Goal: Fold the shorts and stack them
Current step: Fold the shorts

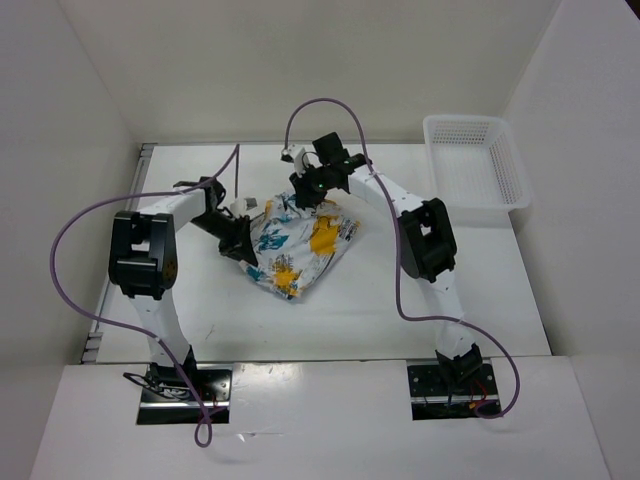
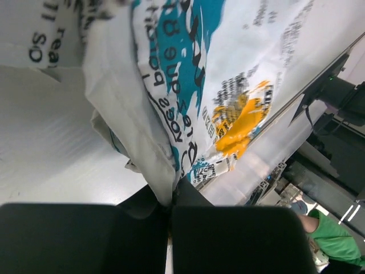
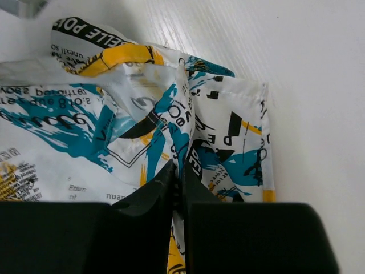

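The shorts (image 1: 300, 243), white with a teal, yellow and black print, lie crumpled at the middle of the table. My left gripper (image 1: 243, 248) is shut on a fold at their left edge; the left wrist view shows the cloth (image 2: 171, 114) pinched between the jaws (image 2: 170, 201) and hanging from them. My right gripper (image 1: 307, 190) is shut on a fold at their far edge; in the right wrist view the printed cloth (image 3: 85, 125) runs between the closed jaws (image 3: 178, 171).
A white plastic mesh basket (image 1: 475, 160) stands at the back right of the table. White walls close the table on three sides. The purple cables (image 1: 80, 230) loop off both arms.
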